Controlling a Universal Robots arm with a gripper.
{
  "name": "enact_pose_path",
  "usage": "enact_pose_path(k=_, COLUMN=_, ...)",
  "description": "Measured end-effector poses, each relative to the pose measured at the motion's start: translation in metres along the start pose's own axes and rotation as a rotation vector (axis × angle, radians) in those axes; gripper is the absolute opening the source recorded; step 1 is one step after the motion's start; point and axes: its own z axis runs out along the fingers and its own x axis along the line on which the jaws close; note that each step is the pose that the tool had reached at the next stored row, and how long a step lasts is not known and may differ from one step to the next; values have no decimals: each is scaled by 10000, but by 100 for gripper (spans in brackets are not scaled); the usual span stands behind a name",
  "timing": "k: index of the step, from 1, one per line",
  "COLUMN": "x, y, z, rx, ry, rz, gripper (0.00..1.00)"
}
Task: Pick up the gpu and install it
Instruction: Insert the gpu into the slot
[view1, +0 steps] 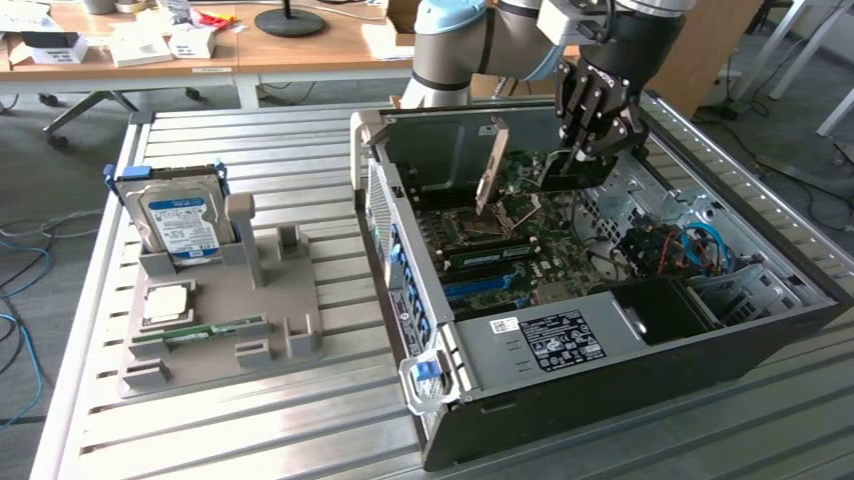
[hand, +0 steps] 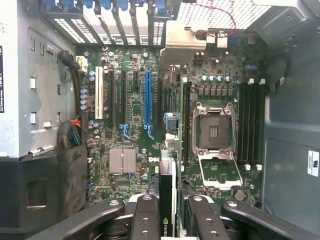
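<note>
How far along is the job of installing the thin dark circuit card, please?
Done: the thin, dark brownish-green gpu card is picked up, clamped in the black gripper. In hand: it hangs edge-down inside the open black computer case above the green motherboard. Left: seating it; it looks clear of every slot.

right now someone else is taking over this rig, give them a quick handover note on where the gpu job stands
Claw: shut on the gpu, down inside the open computer case.
Where: the gpu is held on edge above the motherboard, between the blue slot and the empty CPU socket. The hard drive and memory stick sit on the grey holder at the exterior view's left.
Done: pickup, and the gpu is in the case.
Left: the install. I cannot tell whether the gpu's edge has reached a slot.
</note>
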Motion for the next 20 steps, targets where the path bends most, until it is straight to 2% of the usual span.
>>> enact_pose_path(k=14, x=47, y=-3, z=135, rx=0, ry=-3, rz=0, gripper=27)
enact_pose_path(k=20, x=47, y=-4, z=141, rx=-1, ry=-2, rz=0, gripper=27)
